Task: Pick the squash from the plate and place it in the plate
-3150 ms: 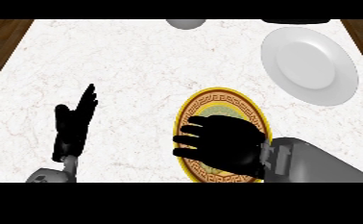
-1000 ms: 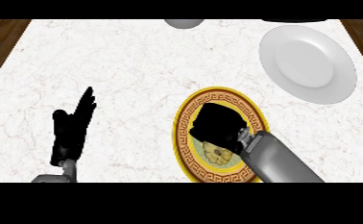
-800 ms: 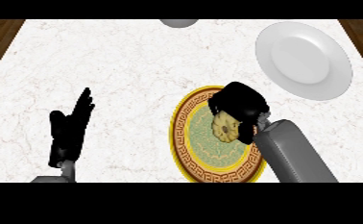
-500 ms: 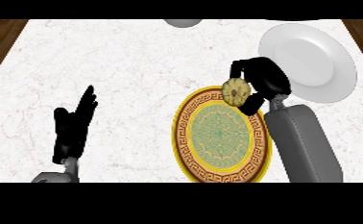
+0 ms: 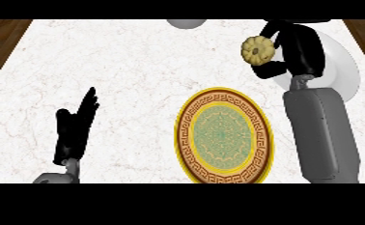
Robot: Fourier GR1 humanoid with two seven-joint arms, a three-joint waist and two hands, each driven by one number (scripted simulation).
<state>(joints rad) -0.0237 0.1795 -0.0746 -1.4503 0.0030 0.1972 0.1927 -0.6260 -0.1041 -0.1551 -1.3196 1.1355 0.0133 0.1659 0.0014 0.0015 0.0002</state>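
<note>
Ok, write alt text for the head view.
The right hand holds a round yellow squash by the white plate. The gold-rimmed patterned plate sits nearer the robot; the left hand rests open at lower left.

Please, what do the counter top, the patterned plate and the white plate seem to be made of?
White counter top: looks like marble, by its faint grey-brown veins; the finish seems matt. Round gold-rimmed plate: probably glazed ceramic, by its painted key border and green centre. Plain white plate: probably glazed porcelain, smooth with soft shading.
</note>
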